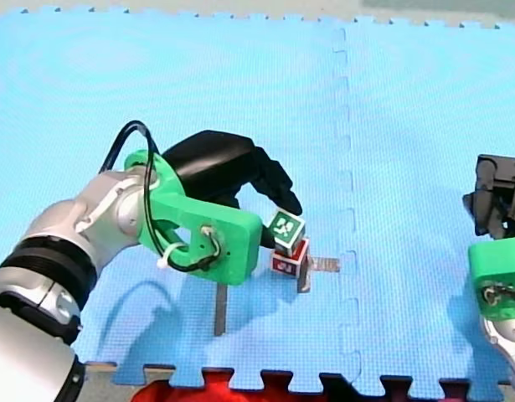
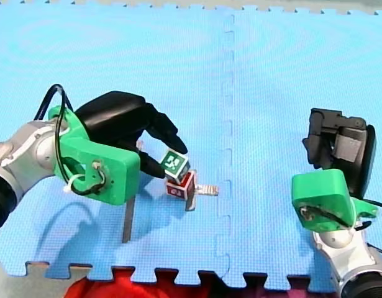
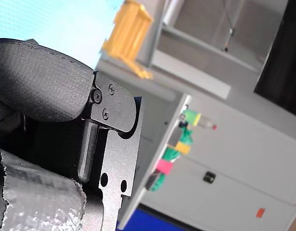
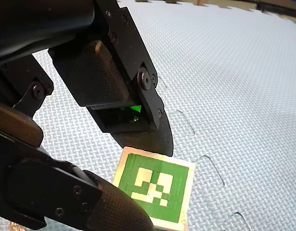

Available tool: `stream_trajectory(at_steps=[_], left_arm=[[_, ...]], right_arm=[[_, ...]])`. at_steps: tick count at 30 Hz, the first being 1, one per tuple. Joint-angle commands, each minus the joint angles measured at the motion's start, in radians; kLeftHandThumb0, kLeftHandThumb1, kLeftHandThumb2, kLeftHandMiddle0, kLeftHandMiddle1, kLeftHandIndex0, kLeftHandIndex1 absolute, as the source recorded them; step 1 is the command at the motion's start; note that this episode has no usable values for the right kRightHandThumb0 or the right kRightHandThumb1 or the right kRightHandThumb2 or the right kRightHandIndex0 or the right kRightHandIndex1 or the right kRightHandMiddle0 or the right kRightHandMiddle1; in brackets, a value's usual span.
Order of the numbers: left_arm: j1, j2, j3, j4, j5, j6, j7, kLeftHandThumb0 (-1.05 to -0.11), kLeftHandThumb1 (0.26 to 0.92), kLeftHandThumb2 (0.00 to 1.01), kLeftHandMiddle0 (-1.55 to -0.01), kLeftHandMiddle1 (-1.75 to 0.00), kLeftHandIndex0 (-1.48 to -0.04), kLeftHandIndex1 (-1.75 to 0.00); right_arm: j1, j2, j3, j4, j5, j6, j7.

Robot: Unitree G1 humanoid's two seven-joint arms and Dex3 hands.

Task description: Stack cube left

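Pinching green cube (image 1: 287,226) atop red cube (image 1: 289,261), left robot hand (image 1: 232,167) clamped; I judge it light, rigid, best side-gripped. Right robot hand (image 2: 336,146) well apart, state unclear.

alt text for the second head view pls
The robot's left hand holds a green cube, tilted, on top of a red cube near the middle of a blue foam mat. The right hand is at the mat's right side, holding nothing.

Interlocking blue foam mats (image 1: 408,126) cover the surface; red cloth (image 2: 116,288) shows at their near edge; grey cabinets (image 3: 244,159) stand beyond.
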Motion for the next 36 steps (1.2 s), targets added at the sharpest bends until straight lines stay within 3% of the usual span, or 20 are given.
stream_trajectory(at_steps=[1, 22, 36], left_arm=[[-0.005, 0.001, 0.004, 0.005, -0.006, -0.006, -0.003, -0.559, 0.812, 0.00, -0.97, -1.64, -1.36, 0.00], [0.005, -0.015, 0.019, 0.003, -0.029, -0.041, -0.023, -0.557, 0.806, 0.00, -0.99, -1.54, -1.36, 0.00], [0.011, -0.023, 0.022, 0.002, -0.030, -0.048, -0.021, -0.525, 0.788, 0.00, -0.97, -1.60, -1.35, 0.00]], right_arm=[[-0.005, -0.002, -0.001, -0.001, 0.000, 0.001, -0.004], [0.002, -0.004, -0.004, 0.000, 0.002, -0.002, -0.001], [0.014, -0.008, -0.004, -0.014, 0.001, -0.003, -0.001]])
